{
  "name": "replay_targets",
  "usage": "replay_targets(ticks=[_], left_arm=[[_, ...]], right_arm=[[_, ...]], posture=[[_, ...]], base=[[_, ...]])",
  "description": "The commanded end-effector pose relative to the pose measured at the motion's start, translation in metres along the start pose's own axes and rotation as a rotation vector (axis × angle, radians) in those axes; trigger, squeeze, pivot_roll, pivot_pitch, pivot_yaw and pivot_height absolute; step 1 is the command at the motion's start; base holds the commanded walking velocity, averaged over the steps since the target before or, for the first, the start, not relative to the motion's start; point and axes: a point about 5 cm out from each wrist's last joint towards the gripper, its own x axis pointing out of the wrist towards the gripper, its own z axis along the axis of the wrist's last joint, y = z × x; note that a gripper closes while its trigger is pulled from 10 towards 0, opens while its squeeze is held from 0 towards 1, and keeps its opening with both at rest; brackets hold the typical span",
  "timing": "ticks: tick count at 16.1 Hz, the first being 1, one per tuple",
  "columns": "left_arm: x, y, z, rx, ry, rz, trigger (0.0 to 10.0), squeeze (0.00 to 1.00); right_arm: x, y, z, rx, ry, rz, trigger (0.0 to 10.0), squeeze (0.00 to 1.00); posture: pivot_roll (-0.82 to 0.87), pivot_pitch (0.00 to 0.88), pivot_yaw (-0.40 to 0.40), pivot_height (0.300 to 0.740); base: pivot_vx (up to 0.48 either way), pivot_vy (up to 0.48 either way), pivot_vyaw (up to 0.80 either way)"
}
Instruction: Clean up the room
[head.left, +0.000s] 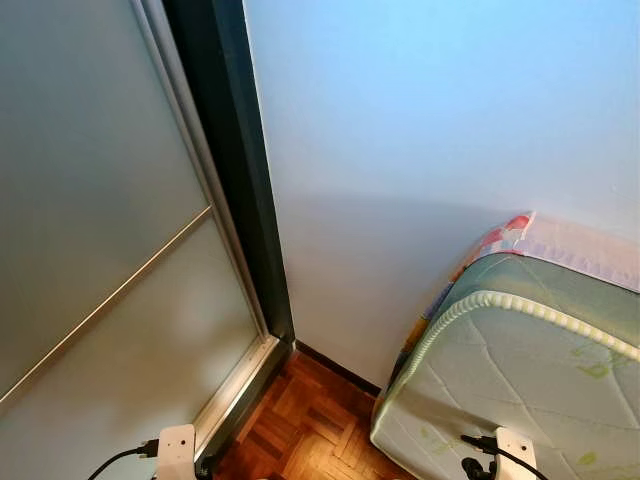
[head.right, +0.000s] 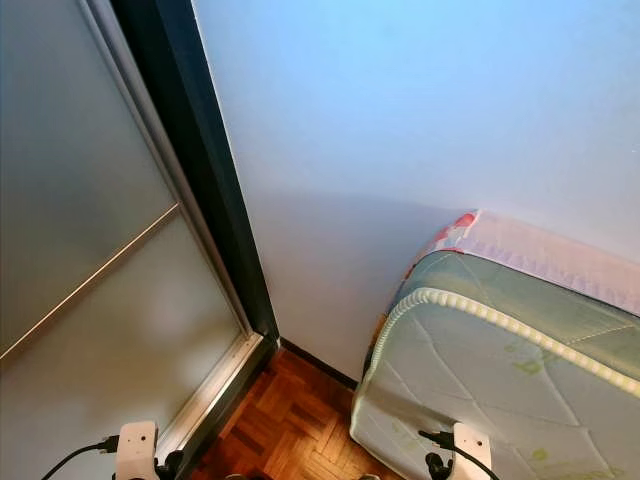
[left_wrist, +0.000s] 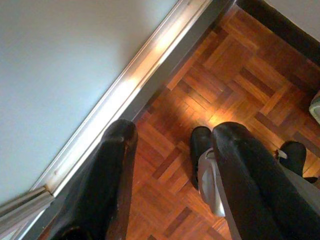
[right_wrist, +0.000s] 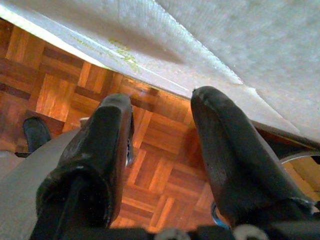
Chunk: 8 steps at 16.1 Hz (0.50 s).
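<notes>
The head camera looks down into a corner of the room. A pale blue wall (head.left: 430, 150) runs across the back, with a dark skirting board (head.left: 335, 366) along its foot. On the left stands a sliding door (head.left: 90, 230) of frosted grey panels, crossed by a thin metal strip and closed in by a dark frame (head.left: 245, 180); a metal track (head.left: 235, 390) runs along its bottom edge. The floor (head.left: 310, 430) is reddish-brown parquet laid in small blocks.

On the right, a mattress (head.left: 510, 380) with a quilted pale green cover and a corded white edge stands on its edge against the wall. A patterned sheet (head.left: 560, 245) in pink and other colours shows along its far edge, between mattress and wall. The lower left corner of the mattress rests on the parquet.

The left gripper (left_wrist: 170, 175) hangs low over the floor just beside the door track, its two black fingers spread apart with nothing between them. Two dark feet (left_wrist: 200, 150) show on the parquet below it. The right gripper (right_wrist: 162, 150) hangs beside the edge of the mattress, above the parquet, its fingers also parted and holding nothing.
</notes>
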Motion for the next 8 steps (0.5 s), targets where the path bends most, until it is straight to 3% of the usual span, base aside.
replay_targets(ticks=[1, 4, 5, 8], left_arm=[[-0.008, 0.031, -0.021, -0.124, 0.121, 0.001, 10.0, 0.00], [-0.013, 0.044, -0.032, -0.079, 0.179, 0.010, 10.0, 0.00], [-0.015, 0.046, -0.037, -0.022, 0.209, -0.008, 10.0, 0.00], [-0.013, 0.043, -0.033, -0.045, 0.182, -0.005, 10.0, 0.00]], right_arm=[[-0.010, 0.001, -0.042, 0.030, 0.133, 0.014, 10.0, 0.00], [-0.009, 0.009, -0.044, 0.064, 0.127, 0.017, 10.0, 0.00], [-0.009, 0.009, -0.045, 0.065, 0.128, 0.014, 10.0, 0.00], [-0.007, 0.009, -0.038, 0.053, 0.126, 0.007, 10.0, 0.00]], posture=[[0.10, 0.000, -0.059, 0.719], [0.05, 0.000, -0.013, 0.719], [0.05, 0.000, -0.014, 0.719], [0.09, 0.000, -0.022, 0.719]], base=[[0.000, 0.000, 0.00], [0.000, 0.000, 0.00], [0.000, 0.000, 0.00], [0.000, 0.000, 0.00]])
